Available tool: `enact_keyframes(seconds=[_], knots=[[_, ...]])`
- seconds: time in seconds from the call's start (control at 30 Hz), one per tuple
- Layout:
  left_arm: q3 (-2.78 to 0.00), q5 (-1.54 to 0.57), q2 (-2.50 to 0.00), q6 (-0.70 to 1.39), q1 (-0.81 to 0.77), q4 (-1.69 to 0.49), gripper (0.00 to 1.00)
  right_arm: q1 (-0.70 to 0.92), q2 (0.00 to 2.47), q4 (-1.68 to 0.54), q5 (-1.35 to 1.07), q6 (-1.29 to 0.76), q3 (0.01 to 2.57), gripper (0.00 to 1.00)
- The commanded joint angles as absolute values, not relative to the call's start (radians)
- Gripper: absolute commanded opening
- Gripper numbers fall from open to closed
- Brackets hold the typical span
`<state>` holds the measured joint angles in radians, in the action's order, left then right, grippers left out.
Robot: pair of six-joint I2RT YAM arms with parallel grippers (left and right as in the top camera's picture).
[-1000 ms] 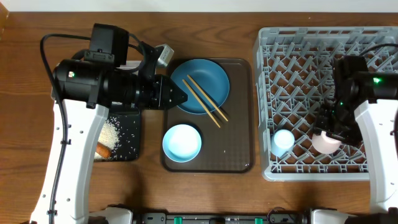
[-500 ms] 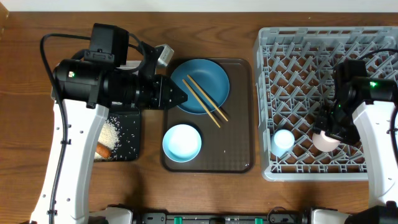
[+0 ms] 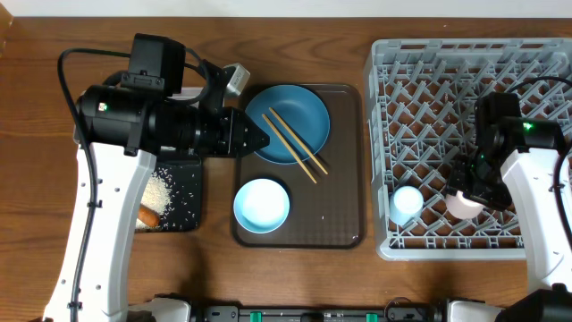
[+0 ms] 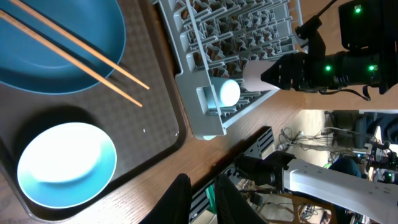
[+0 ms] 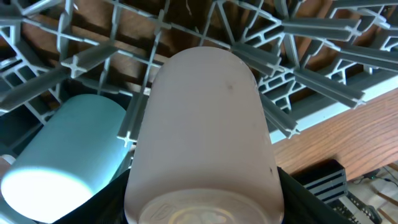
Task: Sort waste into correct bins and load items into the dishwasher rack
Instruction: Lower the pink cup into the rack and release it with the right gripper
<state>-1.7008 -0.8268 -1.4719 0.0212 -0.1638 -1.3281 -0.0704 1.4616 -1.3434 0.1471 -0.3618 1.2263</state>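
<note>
holding the pinkish-white cup point(image 5: 202, 118) by its sides, the right gripper point(image 3: 466, 197) is clamped on it over the front right of the dishwasher rack point(image 3: 429, 72). the cup's base faces the wrist camera and its mouth faces the pegs, probably so it lands inverted to drain. can't tell if it touches the lattice yet. the light-blue cup point(image 3: 407, 202) stands upside down in the rack just beside it, so the drop spot needs to stay clear of that.

the left gripper point(image 3: 262, 139) hovers at the left edge of the brown tray point(image 3: 344, 206), jaws drawn almost together with nothing in them. it looks parked out of the way while the right arm works.

not loaded yet: the dark-blue plate point(image 3: 304, 112) with the chopsticks point(image 3: 295, 145) across it, and the pale-blue bowl point(image 3: 262, 204), all on the brown tray. rice point(image 3: 158, 190) and the orange stick point(image 3: 147, 216) sit in the black tray point(image 3: 183, 192), partly under the left arm.
</note>
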Motion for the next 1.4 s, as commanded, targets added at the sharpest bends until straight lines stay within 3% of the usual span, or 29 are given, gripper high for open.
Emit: enact_keyframes(seconds=[0.0, 0.2, 0.33, 0.43, 0.8, 1.17, 1.37], knots=[[-1.704, -0.818, -1.472, 0.008, -0.164, -1.332, 0.17, -0.088, 1.459, -1.343, 0.154, -0.351, 1.223, 0.41], [-1.704, -0.818, -1.472, 0.008, -0.164, -1.331, 0.17, -0.088, 1.459, -1.343, 0.154, -0.35, 1.223, 0.52], [-1.704, -0.818, -1.472, 0.008, -0.164, -1.331, 0.17, -0.088, 1.459, -1.344, 0.153, -0.35, 1.223, 0.8], [-1.704, -0.818, -1.472, 0.008, -0.164, -1.331, 0.17, -0.088, 1.459, -1.349, 0.153, -0.35, 1.224, 0.94], [-1.704, -0.817, -1.472, 0.008, -0.164, -1.322, 0.17, -0.088, 1.459, -1.393, 0.014, -0.245, 1.328, 0.95], [-1.686, -0.738, -1.472, 0.007, -0.165, -1.342, 0.17, -0.085, 1.452, -1.501, -0.616, 0.148, 1.545, 0.99], [-1.601, -0.624, -1.472, 0.008, -0.165, -1.349, 0.17, -0.053, 1.452, -1.535, -0.662, 0.181, 1.542, 0.99]])
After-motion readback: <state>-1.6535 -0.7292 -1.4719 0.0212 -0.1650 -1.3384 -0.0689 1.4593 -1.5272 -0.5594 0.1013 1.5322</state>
